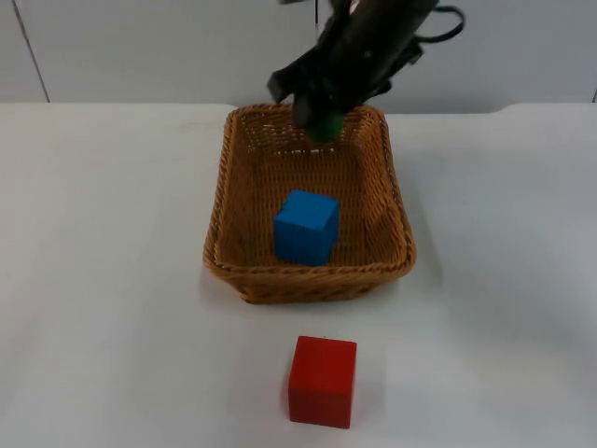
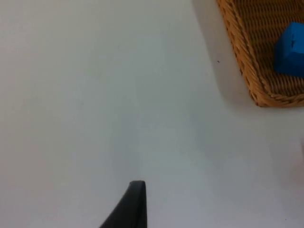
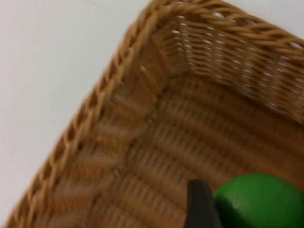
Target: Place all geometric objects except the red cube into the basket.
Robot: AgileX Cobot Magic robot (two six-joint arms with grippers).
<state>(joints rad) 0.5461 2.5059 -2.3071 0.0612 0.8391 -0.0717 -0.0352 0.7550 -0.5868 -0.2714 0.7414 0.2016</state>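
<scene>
A woven wicker basket (image 1: 220, 201) stands mid-table with a blue cube (image 1: 306, 226) inside it. My right gripper (image 1: 320, 119) hangs over the basket's far end, shut on a green rounded object (image 1: 326, 127). In the right wrist view that green object (image 3: 259, 200) sits against a black fingertip (image 3: 199, 204) above the basket's inner corner (image 3: 156, 95). A red cube (image 1: 323, 381) rests on the table in front of the basket. The left wrist view looks at bare table, with the basket's corner (image 2: 247, 71) and the blue cube (image 2: 289, 50) beside it; one black fingertip (image 2: 130, 206) of the waiting left arm shows there.
White table top (image 1: 112, 280) spreads on both sides of the basket. A grey partition wall (image 1: 140, 47) closes the far edge.
</scene>
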